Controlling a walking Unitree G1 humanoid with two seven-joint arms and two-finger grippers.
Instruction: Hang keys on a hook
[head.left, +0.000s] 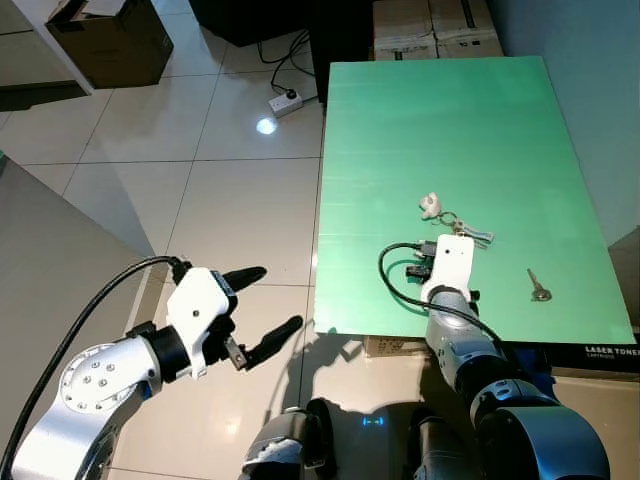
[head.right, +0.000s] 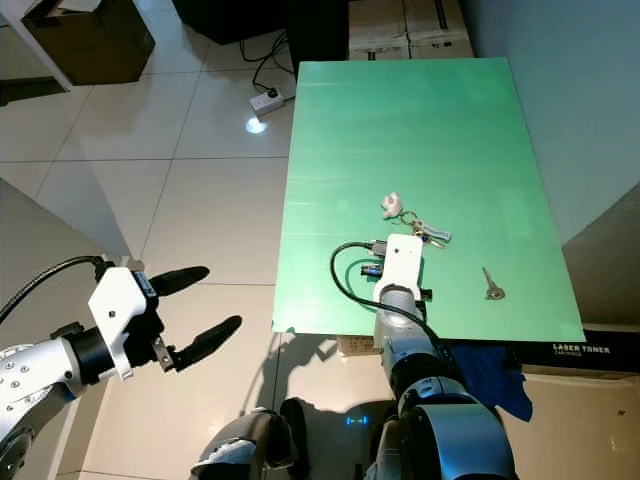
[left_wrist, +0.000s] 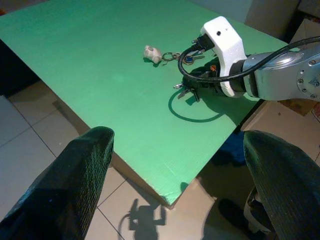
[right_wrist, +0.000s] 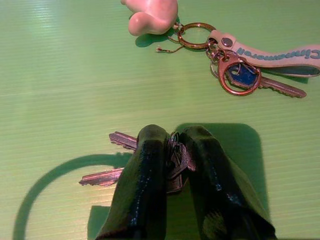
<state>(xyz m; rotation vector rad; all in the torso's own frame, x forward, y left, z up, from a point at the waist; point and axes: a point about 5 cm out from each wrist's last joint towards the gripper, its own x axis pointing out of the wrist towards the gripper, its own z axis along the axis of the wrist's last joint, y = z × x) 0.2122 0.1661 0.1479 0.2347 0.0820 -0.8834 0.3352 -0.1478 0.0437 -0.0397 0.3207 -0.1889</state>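
**Right gripper clamped on a bunch of keys at the table's near edge**

Right wrist view shows the business up close: the right gripper (right_wrist: 172, 150) has its two black fingers (right_wrist: 142, 185) drawn together on a bunch of keys (right_wrist: 125, 160). The ring sits pinched between the fingertips, and two key blades fan out flat on the green table (right_wrist: 60, 75), their long axis running roughly crosswise to the fingers. The keys still appear to rest on the surface rather than hang free.

From the head views, nearest the robot at about 8 o'clock, the left gripper (head.left: 255, 310) hovers over the tiled floor (head.left: 230, 200), fingers spread wide apart and holding nothing. It is well clear of the table's edge, so the right arm is plainly the one on the job.

At about 1 o'clock, on the near part of the table, the right gripper works under its white wrist housing. Just beyond its tips, towards 12 o'clock, lies a second keyring (right_wrist: 240, 65) with a pale strap and a blue-headed key, joined to a small pinkish charm (right_wrist: 152, 15). A lone key (head.left: 539, 287) lies apart at about 3 o'clock from the gripper.

Farther off, past the table's far end, stand cardboard boxes (head.left: 435, 28); a power strip (head.left: 285, 101) sits on the floor at 11 o'clock.

No hook can be made out anywhere, so I judge the coming move to be a lift straight up, then a search for the hook.
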